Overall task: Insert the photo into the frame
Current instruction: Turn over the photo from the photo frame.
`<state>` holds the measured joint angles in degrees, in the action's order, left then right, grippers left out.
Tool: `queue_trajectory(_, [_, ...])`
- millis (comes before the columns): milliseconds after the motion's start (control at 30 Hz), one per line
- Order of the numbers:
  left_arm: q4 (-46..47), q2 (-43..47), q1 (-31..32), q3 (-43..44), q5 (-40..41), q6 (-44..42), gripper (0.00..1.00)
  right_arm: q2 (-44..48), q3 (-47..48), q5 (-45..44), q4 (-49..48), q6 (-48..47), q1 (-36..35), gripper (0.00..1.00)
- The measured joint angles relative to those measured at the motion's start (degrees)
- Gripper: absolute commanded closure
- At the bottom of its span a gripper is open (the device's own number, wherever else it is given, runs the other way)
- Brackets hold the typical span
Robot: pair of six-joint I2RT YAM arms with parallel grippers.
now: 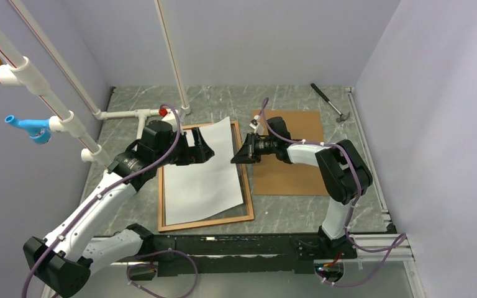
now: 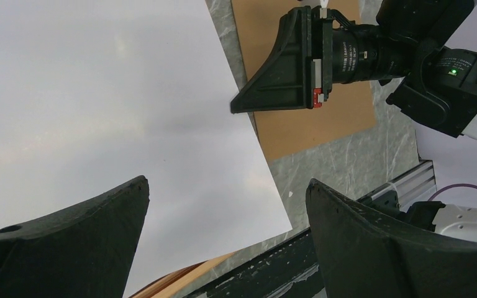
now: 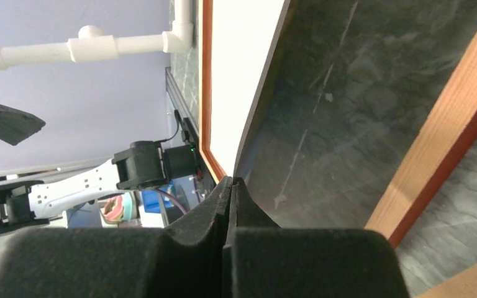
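The photo point(image 1: 202, 171) lies white back up over the reddish-brown frame point(image 1: 208, 223) on the table. My right gripper point(image 1: 235, 160) is shut on the photo's right edge, which stands a little above the frame's right rail. In the right wrist view the white sheet point(image 3: 242, 62) runs into the closed jaws of the right gripper point(image 3: 231, 180), with a frame rail point(image 3: 438, 149) beside it. My left gripper point(image 1: 206, 149) hovers open over the photo's far part. The left wrist view shows the left gripper point(image 2: 227, 182) spread wide above the photo point(image 2: 99, 93), touching nothing.
A brown fibreboard panel point(image 1: 289, 155) lies flat right of the frame, under the right arm. A hammer point(image 1: 329, 102) rests at the far right corner. White pipes point(image 1: 143, 115) stand at the far left. The black base rail point(image 1: 236, 248) runs along the near edge.
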<state>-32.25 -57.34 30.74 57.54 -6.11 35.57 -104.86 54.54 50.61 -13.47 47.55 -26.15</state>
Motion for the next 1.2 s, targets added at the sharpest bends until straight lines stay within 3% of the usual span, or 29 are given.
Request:
queue_trajectory(800, [-0.2, 0.2, 0.0, 0.0, 0.5, 0.0, 0.01, 1.9, -1.8, -6.1, 0.6, -0.7, -3.1, 1.0])
queue_trajectory(1100, [-0.2, 0.2, 0.0, 0.0, 0.5, -0.1, 0.01, 3.7, 0.5, -10.4, 9.2, -6.3, -3.2, 0.89])
queue_trajectory(1200, [-0.2, 0.2, 0.0, 0.0, 0.4, -0.3, 0.01, 4.4, 1.9, -12.0, 11.8, -8.1, -3.4, 0.76])
